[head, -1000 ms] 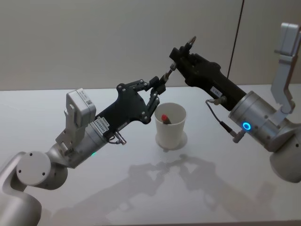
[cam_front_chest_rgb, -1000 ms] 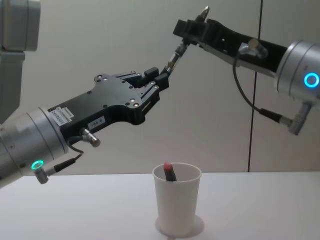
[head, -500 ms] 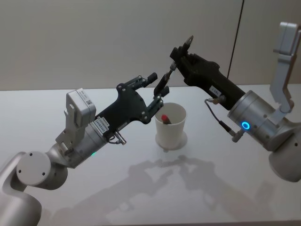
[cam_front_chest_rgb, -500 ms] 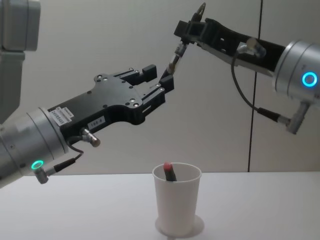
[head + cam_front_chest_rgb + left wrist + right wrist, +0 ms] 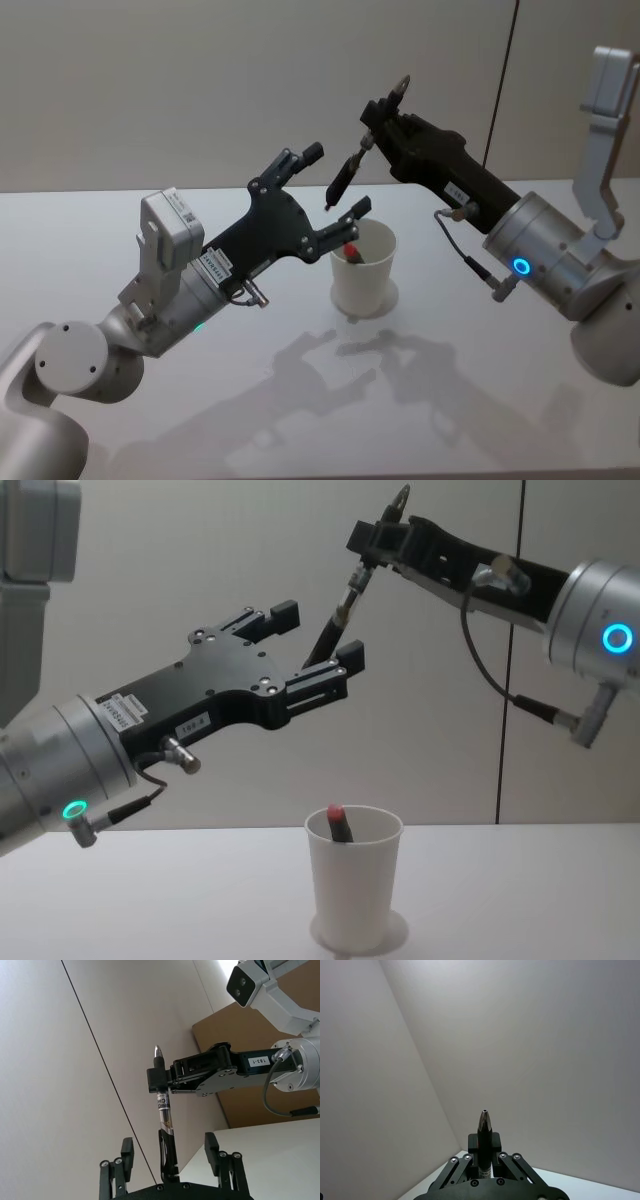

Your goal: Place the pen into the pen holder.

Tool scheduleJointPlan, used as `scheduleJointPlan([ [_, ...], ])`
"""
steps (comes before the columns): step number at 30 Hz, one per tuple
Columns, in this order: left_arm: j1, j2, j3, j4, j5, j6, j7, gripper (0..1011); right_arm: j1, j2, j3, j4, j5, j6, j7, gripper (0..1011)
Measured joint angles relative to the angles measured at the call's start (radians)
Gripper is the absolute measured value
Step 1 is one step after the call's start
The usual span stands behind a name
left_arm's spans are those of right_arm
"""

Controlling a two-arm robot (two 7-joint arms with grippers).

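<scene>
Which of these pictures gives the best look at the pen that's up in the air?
The left wrist view: the pen shows along its whole length, tip to cap, held by the right gripper between the open left gripper's fingers. The chest view and head view show it small and slanted; the right wrist view shows just its tip.

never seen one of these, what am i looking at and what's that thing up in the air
It is a robot with two arms, each ending in a gripping end effector. Two pictures come from cameras on its head and chest, two from cameras on its wrists. On the white table stands a white paper cup, the pen holder, with a red-tipped item already inside. The thing in the air is a dark pen. The right end effector is shut on its upper end, above the cup. The left end effector is open, its fingers on either side of the pen's lower end.
</scene>
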Motion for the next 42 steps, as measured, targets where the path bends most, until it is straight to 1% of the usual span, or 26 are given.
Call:
scheduleJointPlan([
  [6, 0.0, 0.0, 0.0, 0.0, 0.0, 0.0, 0.0, 1003, 0.0, 0.0, 0.0, 0.0, 0.0, 0.0, 0.0, 132],
  [23, 0.0, 0.0, 0.0, 0.0, 0.0, 0.0, 0.0, 1003, 0.0, 0.0, -0.001, 0.0, 0.0, -0.002, -0.001, 131],
  [30, 0.0, 0.0, 0.0, 0.0, 0.0, 0.0, 0.0, 1003, -0.001, 0.001, -0.004, -0.001, -0.003, -0.015, -0.018, 132],
  [36, 0.0, 0.0, 0.0, 0.0, 0.0, 0.0, 0.0, 1003, -0.001, -0.002, -0.01, 0.0, -0.024, -0.042, -0.05, 131],
  [42, 0.0, 0.0, 0.0, 0.0, 0.0, 0.0, 0.0, 1003, 0.0, -0.008, -0.017, 0.011, -0.056, -0.082, -0.088, 131],
])
